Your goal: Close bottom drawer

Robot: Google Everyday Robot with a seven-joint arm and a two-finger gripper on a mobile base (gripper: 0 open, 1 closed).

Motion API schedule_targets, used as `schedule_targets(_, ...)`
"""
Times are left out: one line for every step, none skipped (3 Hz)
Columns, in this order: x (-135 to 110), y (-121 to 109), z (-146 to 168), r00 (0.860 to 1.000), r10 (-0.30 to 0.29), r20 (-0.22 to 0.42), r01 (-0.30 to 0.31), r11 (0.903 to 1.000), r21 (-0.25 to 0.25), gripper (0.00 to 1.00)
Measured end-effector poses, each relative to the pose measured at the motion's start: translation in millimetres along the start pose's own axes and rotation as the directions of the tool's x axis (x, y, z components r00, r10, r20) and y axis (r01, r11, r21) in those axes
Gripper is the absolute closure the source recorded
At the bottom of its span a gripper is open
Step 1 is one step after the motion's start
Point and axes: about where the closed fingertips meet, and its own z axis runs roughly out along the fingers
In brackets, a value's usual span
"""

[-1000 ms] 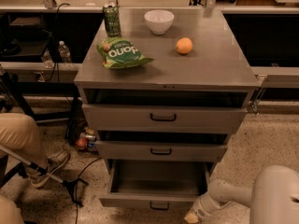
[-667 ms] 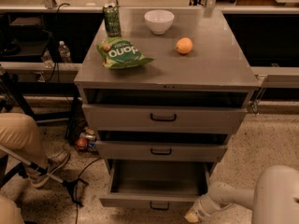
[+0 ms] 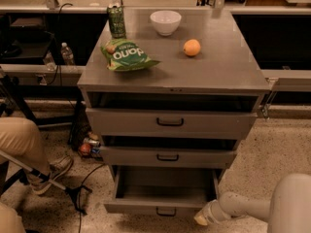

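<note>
The bottom drawer of the grey metal cabinet stands pulled out, its plain box interior empty, with a small black bar handle on its narrow front panel. The mid drawer and the top drawer above it stick out only a little. My gripper is low at the bottom right, at the right front corner of the bottom drawer, on the end of my white arm.
On the cabinet top lie a green chip bag, a green can, a white bowl and an orange. A person's leg and shoe and cables are on the floor at left. Cans lie beside the cabinet.
</note>
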Motion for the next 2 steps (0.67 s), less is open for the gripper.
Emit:
schedule_targets(-0.3,-0.4,-0.1,1.0,0.0,0.001,0.0,1.0,0.002,1.0)
schedule_targets(-11.6,-13.1,3.6,0.998,-0.011,0.054,0.01,0.9998,0.015,1.0)
